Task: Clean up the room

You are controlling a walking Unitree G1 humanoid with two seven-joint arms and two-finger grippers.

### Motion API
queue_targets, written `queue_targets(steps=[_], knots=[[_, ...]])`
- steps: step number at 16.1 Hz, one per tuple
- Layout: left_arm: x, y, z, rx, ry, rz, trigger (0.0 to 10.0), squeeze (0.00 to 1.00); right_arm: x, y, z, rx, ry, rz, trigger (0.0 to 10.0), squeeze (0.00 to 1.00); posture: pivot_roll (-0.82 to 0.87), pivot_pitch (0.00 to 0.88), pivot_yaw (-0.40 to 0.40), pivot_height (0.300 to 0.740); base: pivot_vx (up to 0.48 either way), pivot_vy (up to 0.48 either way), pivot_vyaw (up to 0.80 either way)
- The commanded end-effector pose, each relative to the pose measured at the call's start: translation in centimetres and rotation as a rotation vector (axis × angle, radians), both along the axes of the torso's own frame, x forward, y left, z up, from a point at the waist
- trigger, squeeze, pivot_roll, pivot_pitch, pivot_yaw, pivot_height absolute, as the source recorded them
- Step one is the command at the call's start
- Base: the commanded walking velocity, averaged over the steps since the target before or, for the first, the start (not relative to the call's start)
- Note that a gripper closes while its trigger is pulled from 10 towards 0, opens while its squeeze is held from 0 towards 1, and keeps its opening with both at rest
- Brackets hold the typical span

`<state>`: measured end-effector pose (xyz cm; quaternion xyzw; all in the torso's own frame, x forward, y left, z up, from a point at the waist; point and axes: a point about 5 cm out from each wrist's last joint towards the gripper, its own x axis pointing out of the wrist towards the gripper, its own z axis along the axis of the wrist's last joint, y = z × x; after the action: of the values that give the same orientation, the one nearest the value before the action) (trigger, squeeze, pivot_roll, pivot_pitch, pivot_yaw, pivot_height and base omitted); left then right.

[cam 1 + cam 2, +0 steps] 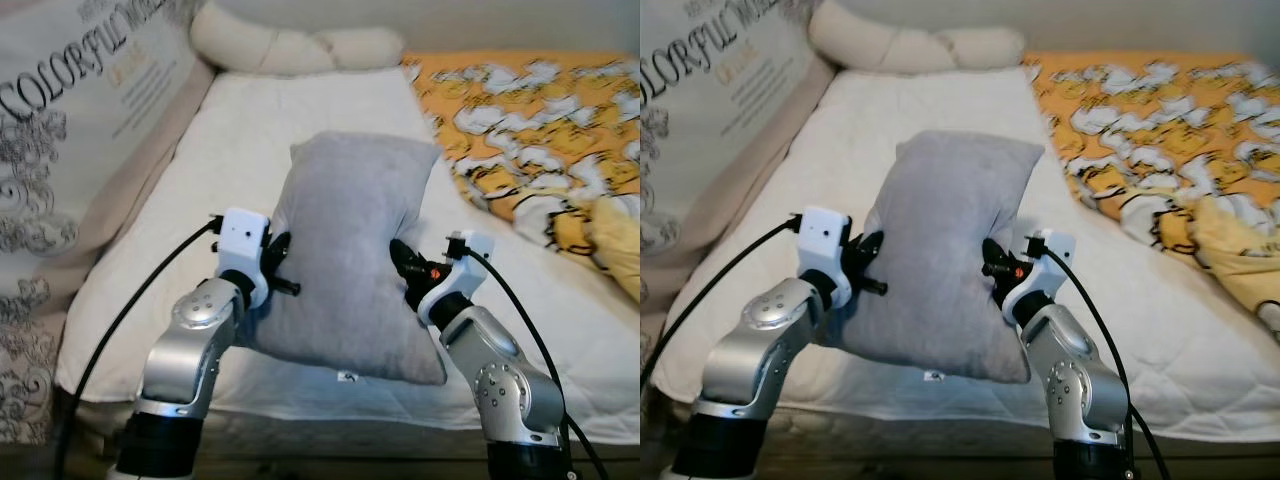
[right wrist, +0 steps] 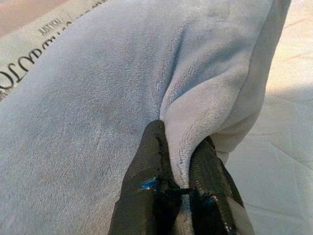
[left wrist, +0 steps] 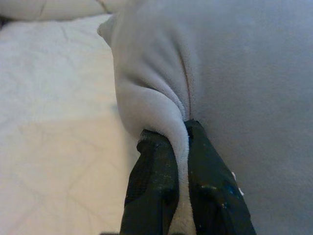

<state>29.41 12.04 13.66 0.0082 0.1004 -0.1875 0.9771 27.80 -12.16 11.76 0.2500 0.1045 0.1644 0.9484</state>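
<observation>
A grey plush pillow is held above the near part of the white mattress, between my two arms. My left gripper is shut on the pillow's left edge; in the left wrist view a fold of grey fabric is pinched between the black fingers. My right gripper is shut on the pillow's right edge, and the right wrist view shows a fold squeezed between its fingers. The pillow hangs tilted, its top corner toward the bed's head.
A cream bolster lies at the head of the bed. An orange patterned duvet covers the right side. A printed fabric panel lines the left side. The mattress front edge is just below my arms.
</observation>
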Motion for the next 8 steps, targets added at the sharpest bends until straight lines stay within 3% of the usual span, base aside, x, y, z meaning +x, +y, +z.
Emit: queue_targets(steps=[1, 8], knots=[[0.23, -0.18, 0.83, -0.002, -0.03, -0.003, 10.0, 0.0, 0.09, 0.32, 0.64, 0.008, -0.032, 0.007, 10.0, 0.0, -0.1, 0.0, 0.081, 0.74, 0.0, 0.334, 0.0], [0.11, -0.28, 0.87, -0.001, -0.03, -0.008, 10.0, 0.0, -0.11, 0.09, 0.37, 0.011, -0.012, -0.007, 10.0, 0.0, -0.09, 0.0, 0.052, 0.74, 0.0, 0.337, 0.0]])
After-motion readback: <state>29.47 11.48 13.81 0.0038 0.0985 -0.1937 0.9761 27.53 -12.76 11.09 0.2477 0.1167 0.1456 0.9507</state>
